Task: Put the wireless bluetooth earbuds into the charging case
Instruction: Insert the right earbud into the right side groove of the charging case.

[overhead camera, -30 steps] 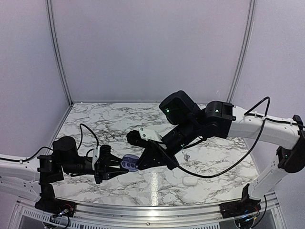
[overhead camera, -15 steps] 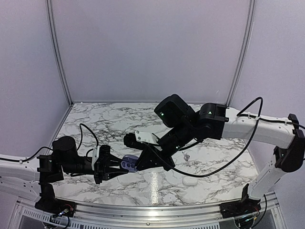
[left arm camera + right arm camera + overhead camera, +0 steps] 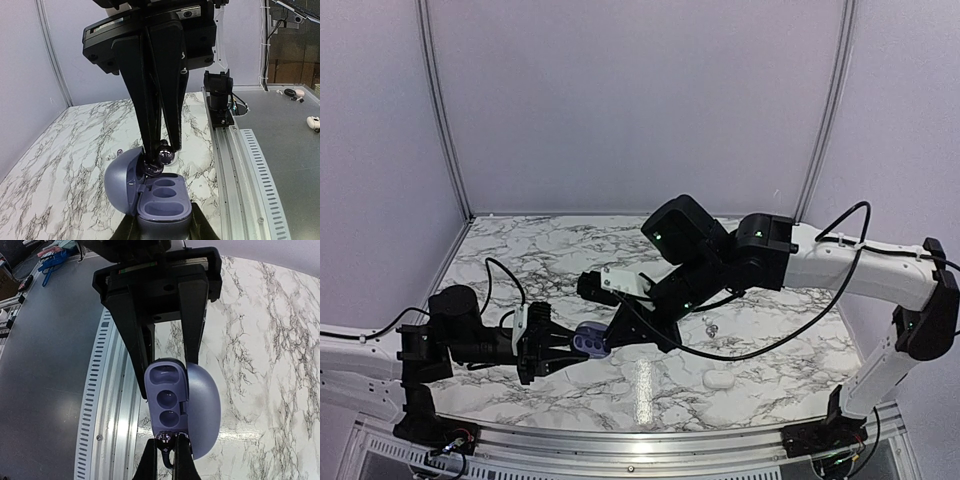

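Mid-insertion. Gripping open charging case (image 3: 162, 202) in left pincer (image 3: 162, 229), over the tabletop (image 3: 60, 165). Pinching dark earbud (image 3: 165, 146) in clenched right pincer (image 3: 161, 152), right at case's hinge-side rim, not seated; both sockets empty. Next, probably: align over nearest socket, lower, release.

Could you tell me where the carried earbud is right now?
In the left wrist view the earbud sits pinched in the right gripper's jaws, over the far end of the open case.
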